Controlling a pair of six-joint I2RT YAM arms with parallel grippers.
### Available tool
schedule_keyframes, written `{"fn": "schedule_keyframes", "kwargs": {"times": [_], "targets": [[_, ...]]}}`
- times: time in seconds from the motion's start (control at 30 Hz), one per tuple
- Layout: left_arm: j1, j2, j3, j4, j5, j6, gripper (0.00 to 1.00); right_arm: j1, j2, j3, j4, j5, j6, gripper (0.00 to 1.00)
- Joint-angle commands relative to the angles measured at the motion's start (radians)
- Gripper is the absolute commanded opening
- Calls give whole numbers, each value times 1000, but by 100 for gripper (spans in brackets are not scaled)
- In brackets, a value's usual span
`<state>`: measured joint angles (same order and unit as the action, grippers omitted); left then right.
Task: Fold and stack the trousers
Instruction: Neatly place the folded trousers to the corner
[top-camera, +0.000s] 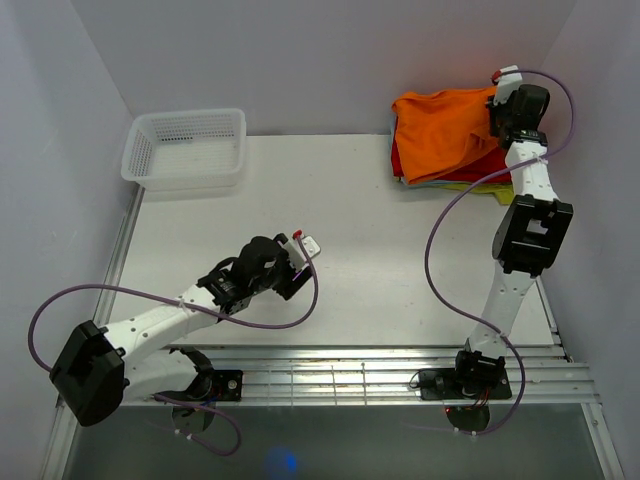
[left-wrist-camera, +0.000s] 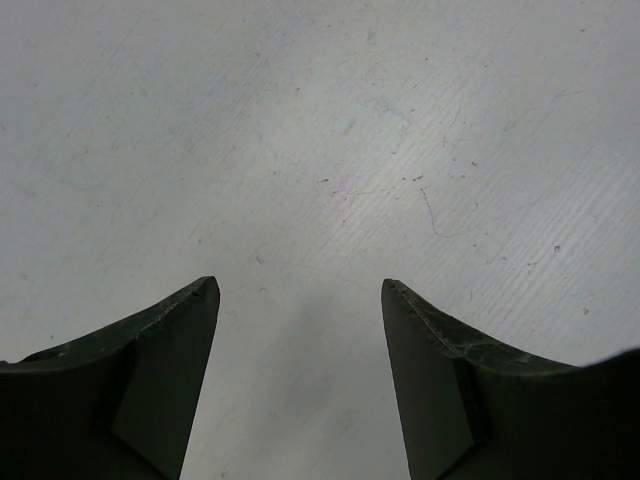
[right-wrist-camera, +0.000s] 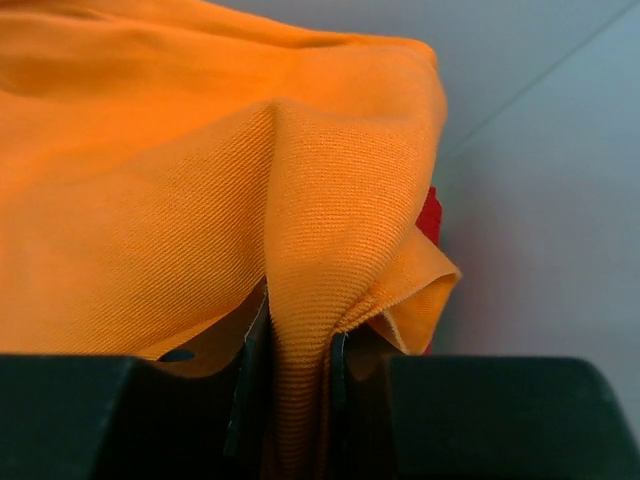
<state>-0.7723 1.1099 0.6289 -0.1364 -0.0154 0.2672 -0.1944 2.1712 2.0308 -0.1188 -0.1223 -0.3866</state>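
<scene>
The bright orange trousers (top-camera: 445, 128) lie bunched on top of a pile of cloth at the table's far right corner. My right gripper (top-camera: 497, 108) is at their right edge, shut on a raised fold of the orange trousers (right-wrist-camera: 300, 250); the cloth runs down between its two fingers. In the right wrist view the orange cloth fills most of the picture. My left gripper (top-camera: 303, 250) hangs open over bare table near the middle front. Its two dark fingers (left-wrist-camera: 160, 380) stand wide apart with nothing between them.
A white basket (top-camera: 186, 148) stands at the far left of the table. Under the trousers lie a red folded cloth (top-camera: 398, 160) and other coloured pieces (top-camera: 480, 185). Grey walls close in the back and both sides. A slatted rail (top-camera: 360, 375) runs along the front edge.
</scene>
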Motion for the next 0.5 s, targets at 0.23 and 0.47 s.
{"fn": "schedule_keyframes", "kwargs": {"times": [0.23,0.47], "targets": [[-1,7,84,-91,14,-28,77,-28,114,34,174,272,-166,8],[28,53,146,-158,112,-63,79,-31,119,51,64,305,-212,85]]}}
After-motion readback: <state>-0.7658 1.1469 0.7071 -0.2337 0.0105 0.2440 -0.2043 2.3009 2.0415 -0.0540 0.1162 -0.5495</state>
